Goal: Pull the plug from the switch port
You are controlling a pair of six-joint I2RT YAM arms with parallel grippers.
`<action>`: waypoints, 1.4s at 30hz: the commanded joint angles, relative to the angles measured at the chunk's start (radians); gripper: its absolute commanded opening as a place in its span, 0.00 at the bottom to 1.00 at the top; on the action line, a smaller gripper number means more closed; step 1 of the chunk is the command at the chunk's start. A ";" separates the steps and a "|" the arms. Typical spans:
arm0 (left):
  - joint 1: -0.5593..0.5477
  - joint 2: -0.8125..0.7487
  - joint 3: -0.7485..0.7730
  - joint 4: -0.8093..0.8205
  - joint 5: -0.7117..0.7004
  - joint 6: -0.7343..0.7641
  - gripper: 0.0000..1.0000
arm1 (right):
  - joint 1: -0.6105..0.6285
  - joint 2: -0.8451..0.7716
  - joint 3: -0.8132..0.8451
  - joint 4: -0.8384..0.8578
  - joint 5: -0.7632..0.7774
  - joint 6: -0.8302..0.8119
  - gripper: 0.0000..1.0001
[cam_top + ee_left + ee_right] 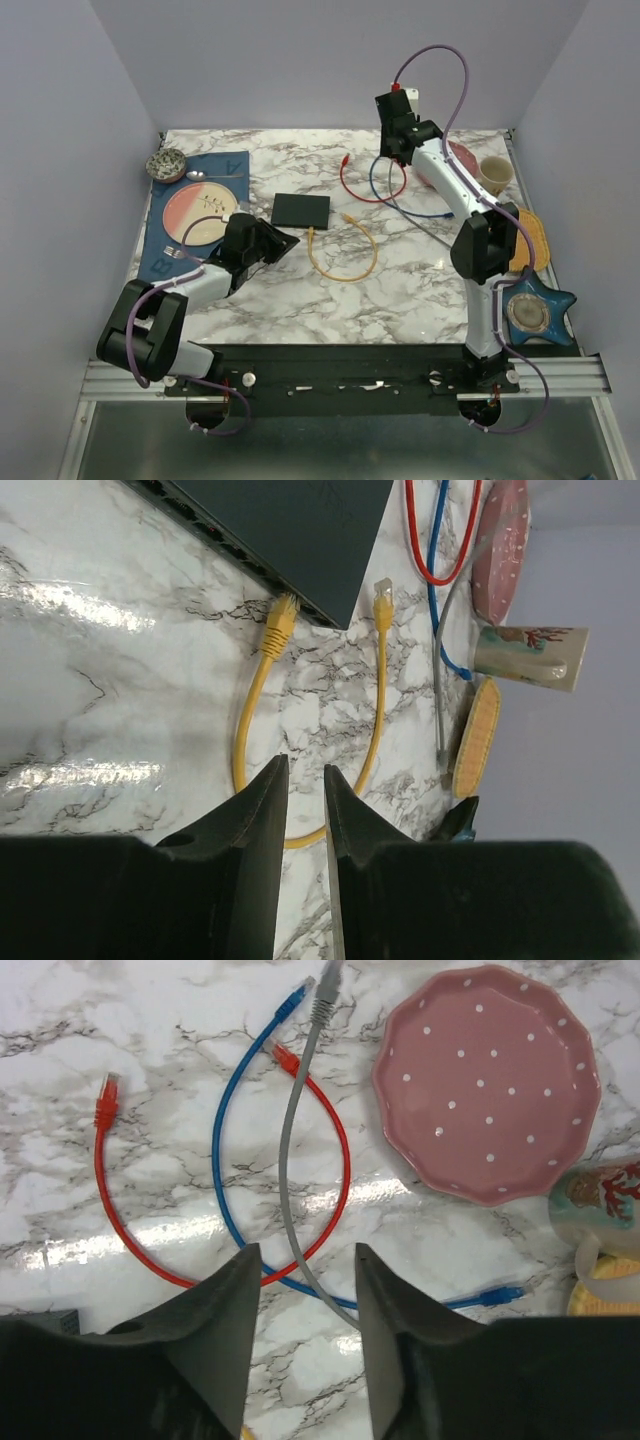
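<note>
The switch (300, 209) is a flat black box lying mid-table; in the left wrist view (290, 530) its socket row faces my fingers. A yellow cable (345, 262) curls in front of it. One yellow plug (281, 618) rests with its tip at the socket edge; I cannot tell if it is seated. The other plug (383, 592) lies free by the switch's corner. My left gripper (305, 772) hovers near the cable loop, jaws a narrow gap apart and empty; it also shows in the top view (283, 243). My right gripper (305, 1252) is open and empty, raised over the back right.
Red (105, 1190), blue (225, 1160) and grey (287, 1160) cables lie under the right gripper beside a pink dotted plate (488, 1080). A cup (493, 172), a yellow mat (535, 240) and a blue star dish (535, 312) stand at the right. A place setting (200, 212) is at the left.
</note>
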 commanded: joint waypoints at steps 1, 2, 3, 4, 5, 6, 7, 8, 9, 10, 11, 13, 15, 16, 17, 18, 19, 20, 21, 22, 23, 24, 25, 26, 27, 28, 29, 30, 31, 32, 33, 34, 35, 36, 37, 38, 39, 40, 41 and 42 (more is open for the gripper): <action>0.012 0.025 0.011 -0.019 -0.006 0.013 0.29 | 0.036 -0.072 -0.061 0.024 -0.064 0.049 0.55; 0.012 0.030 0.019 -0.022 -0.005 0.011 0.30 | 0.044 -0.098 -0.132 0.042 -0.076 0.055 0.55; 0.013 0.030 0.025 -0.024 -0.005 0.008 0.30 | 0.065 -0.151 -0.171 0.065 -0.087 0.061 0.55; 0.013 0.036 0.043 -0.027 -0.006 0.007 0.30 | 0.074 -0.182 -0.208 0.108 -0.102 0.080 0.55; 0.013 0.037 0.053 -0.041 -0.011 0.003 0.30 | 0.087 -0.211 -0.295 0.126 -0.154 0.095 0.55; 0.015 0.037 0.065 -0.052 -0.015 0.002 0.30 | 0.108 -0.271 -0.338 0.152 -0.191 0.107 0.55; 0.024 0.042 0.101 -0.065 -0.024 0.002 0.30 | 0.120 -0.297 -0.390 0.207 -0.223 0.141 0.54; 0.029 0.045 0.125 -0.094 -0.032 0.003 0.30 | 0.131 -0.320 -0.436 0.235 -0.292 0.156 0.53; 0.036 0.051 0.151 -0.111 -0.041 0.010 0.30 | 0.153 -0.345 -0.523 0.261 -0.326 0.173 0.50; 0.042 0.074 0.222 -0.133 -0.058 0.026 0.30 | 0.163 -0.379 -0.561 0.294 -0.352 0.221 0.49; 0.062 0.091 0.264 -0.189 -0.064 0.034 0.30 | 0.174 -0.396 -0.599 0.317 -0.405 0.235 0.46; 0.079 0.158 0.396 -0.226 -0.070 0.069 0.30 | 0.205 -0.428 -0.697 0.361 -0.439 0.256 0.38; 0.105 0.213 0.482 -0.292 -0.087 0.082 0.30 | 0.231 -0.443 -0.756 0.387 -0.489 0.285 0.28; 0.114 0.275 0.551 -0.303 -0.081 0.083 0.30 | 0.240 -0.452 -0.806 0.407 -0.496 0.293 0.24; 0.121 0.307 0.580 -0.306 -0.075 0.085 0.30 | 0.248 -0.463 -0.829 0.416 -0.516 0.308 0.21; 0.128 0.342 0.611 -0.308 -0.071 0.086 0.30 | 0.259 -0.468 -0.849 0.427 -0.545 0.313 0.16; 0.130 0.417 0.675 -0.311 -0.064 0.092 0.30 | 0.263 -0.472 -0.875 0.449 -0.559 0.321 0.13; 0.133 0.456 0.710 -0.328 -0.058 0.112 0.30 | 0.265 -0.476 -0.912 0.455 -0.593 0.334 0.11; 0.136 0.497 0.744 -0.335 -0.049 0.123 0.30 | 0.269 -0.477 -0.931 0.459 -0.604 0.342 0.07; 0.142 0.567 0.808 -0.342 -0.048 0.134 0.30 | 0.272 -0.480 -0.948 0.476 -0.611 0.348 0.05; 0.147 0.600 0.836 -0.346 -0.047 0.140 0.30 | 0.275 -0.485 -0.980 0.481 -0.622 0.354 0.03; 0.150 0.631 0.864 -0.346 -0.037 0.143 0.30 | 0.280 -0.497 -0.994 0.486 -0.624 0.358 0.01; 0.159 0.677 0.887 -0.346 -0.032 0.145 0.30 | 0.283 -0.508 -1.007 0.501 -0.625 0.361 0.01; 0.161 0.700 0.931 -0.346 -0.034 0.149 0.30 | 0.286 -0.517 -1.023 0.509 -0.631 0.364 0.01; 0.162 0.721 0.956 -0.346 -0.037 0.166 0.30 | 0.289 -0.532 -1.044 0.515 -0.634 0.367 0.01; 0.164 0.761 0.982 -0.367 -0.047 0.175 0.30 | 0.294 -0.538 -1.053 0.521 -0.636 0.368 0.01; 0.165 0.783 1.040 -0.407 -0.060 0.187 0.30 | 0.297 -0.541 -1.063 0.525 -0.639 0.377 0.01; 0.164 0.801 1.071 -0.435 -0.086 0.194 0.30 | 0.308 -0.545 -1.076 0.529 -0.645 0.381 0.01; 0.164 0.829 1.091 -0.452 -0.101 0.198 0.30 | 0.311 -0.543 -1.081 0.541 -0.651 0.382 0.01; 0.164 0.840 1.109 -0.452 -0.101 0.195 0.30 | 0.315 -0.542 -1.083 0.541 -0.660 0.388 0.01; 0.162 0.846 1.114 -0.452 -0.101 0.195 0.30 | 0.318 -0.537 -1.081 0.541 -0.665 0.390 0.01; 0.161 0.856 1.116 -0.452 -0.100 0.197 0.30 | 0.318 -0.532 -1.083 0.542 -0.668 0.388 0.01; 0.159 0.860 1.111 -0.454 -0.098 0.203 0.30 | 0.318 -0.531 -1.080 0.541 -0.661 0.385 0.01; 0.153 0.860 1.105 -0.455 -0.097 0.207 0.30 | 0.318 -0.529 -1.081 0.542 -0.654 0.382 0.01; 0.150 0.857 1.097 -0.457 -0.091 0.209 0.30 | 0.318 -0.526 -1.080 0.541 -0.647 0.382 0.01; 0.150 0.854 1.066 -0.455 -0.077 0.207 0.30 | 0.318 -0.520 -1.078 0.542 -0.641 0.382 0.01; 0.145 0.849 1.042 -0.449 -0.063 0.203 0.30 | 0.318 -0.517 -1.077 0.542 -0.633 0.382 0.01; 0.144 0.834 1.016 -0.440 -0.051 0.195 0.30 | 0.318 -0.514 -1.075 0.542 -0.631 0.384 0.01; 0.139 0.823 0.948 -0.406 -0.038 0.183 0.29 | 0.318 -0.508 -1.070 0.541 -0.630 0.391 0.01; 0.135 0.814 0.911 -0.377 -0.014 0.160 0.29 | 0.318 -0.496 -1.069 0.541 -0.633 0.394 0.01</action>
